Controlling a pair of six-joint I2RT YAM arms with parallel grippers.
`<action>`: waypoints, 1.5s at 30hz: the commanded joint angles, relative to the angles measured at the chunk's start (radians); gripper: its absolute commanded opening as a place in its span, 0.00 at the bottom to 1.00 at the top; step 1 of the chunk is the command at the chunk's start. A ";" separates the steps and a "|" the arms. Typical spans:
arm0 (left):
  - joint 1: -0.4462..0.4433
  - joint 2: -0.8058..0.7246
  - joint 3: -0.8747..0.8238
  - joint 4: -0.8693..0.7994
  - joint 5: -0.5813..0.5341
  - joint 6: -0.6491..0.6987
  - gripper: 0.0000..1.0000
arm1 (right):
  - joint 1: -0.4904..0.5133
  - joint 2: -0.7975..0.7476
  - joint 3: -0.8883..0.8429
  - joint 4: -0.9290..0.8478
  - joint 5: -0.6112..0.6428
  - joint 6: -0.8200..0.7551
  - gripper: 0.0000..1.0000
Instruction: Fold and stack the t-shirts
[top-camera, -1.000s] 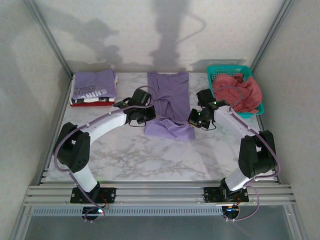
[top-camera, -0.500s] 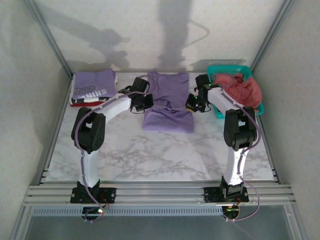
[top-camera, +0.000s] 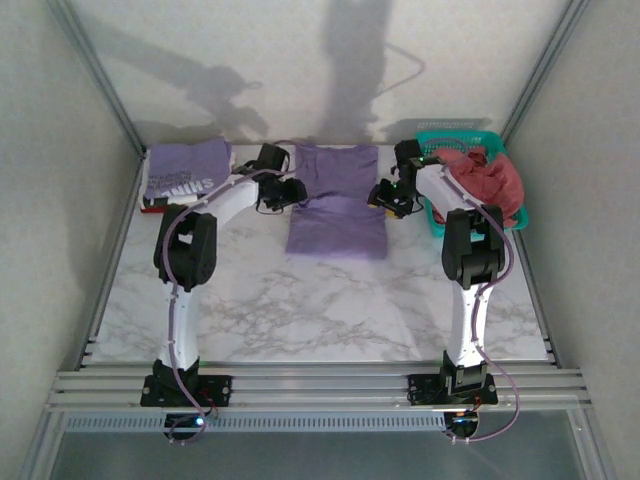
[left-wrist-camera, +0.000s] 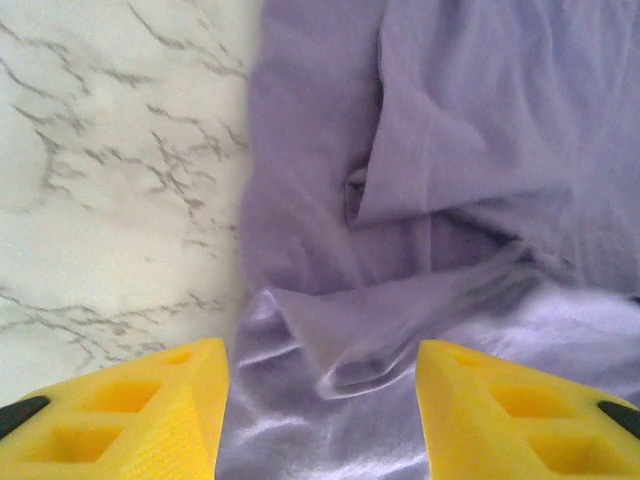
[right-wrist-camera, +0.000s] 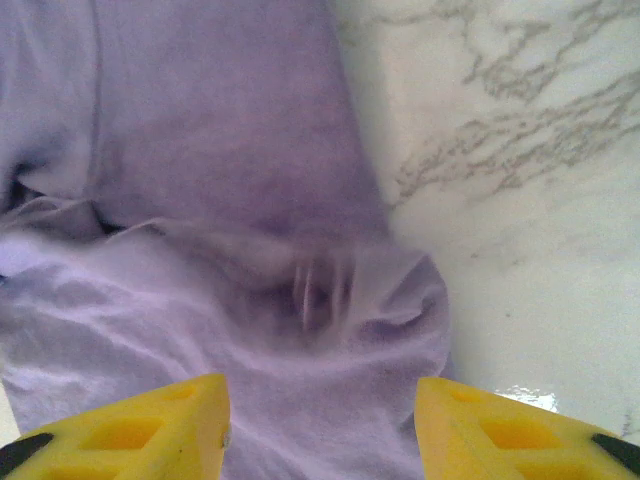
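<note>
The plain lavender t-shirt (top-camera: 337, 205) lies folded at the back middle of the marble table (top-camera: 300, 300). My left gripper (top-camera: 292, 190) is at its left edge and my right gripper (top-camera: 381, 197) at its right edge. Both are open. In the left wrist view the yellow fingers (left-wrist-camera: 130, 410) stand apart over a loose fold of the lavender t-shirt (left-wrist-camera: 420, 150), holding nothing. In the right wrist view the fingers (right-wrist-camera: 510, 430) are likewise apart above the rumpled lavender t-shirt (right-wrist-camera: 220, 160). A purple t-shirt with white lettering (top-camera: 186, 170) tops a folded stack at the back left.
A teal mesh basket (top-camera: 452, 140) at the back right holds a crumpled coral-pink t-shirt (top-camera: 492, 182), right beside my right arm. Red and white folded edges (top-camera: 165, 206) show under the lettered shirt. Enclosure walls and metal posts close in the back and sides.
Both arms reached toward the back, carrying the lavender shirt's near part over itself into a shorter fold. Both grippers, shut before, have opened and let the cloth go.
</note>
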 joint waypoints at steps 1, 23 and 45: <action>-0.002 -0.077 0.007 -0.008 0.009 0.000 0.53 | -0.007 -0.073 0.023 -0.075 0.020 -0.026 0.53; -0.136 -0.161 -0.443 0.159 -0.073 -0.059 0.12 | 0.086 -0.133 -0.399 0.118 -0.112 0.034 0.14; -0.399 -0.887 -1.131 0.103 -0.238 -0.413 0.35 | 0.258 -0.754 -0.904 0.071 -0.039 0.197 0.46</action>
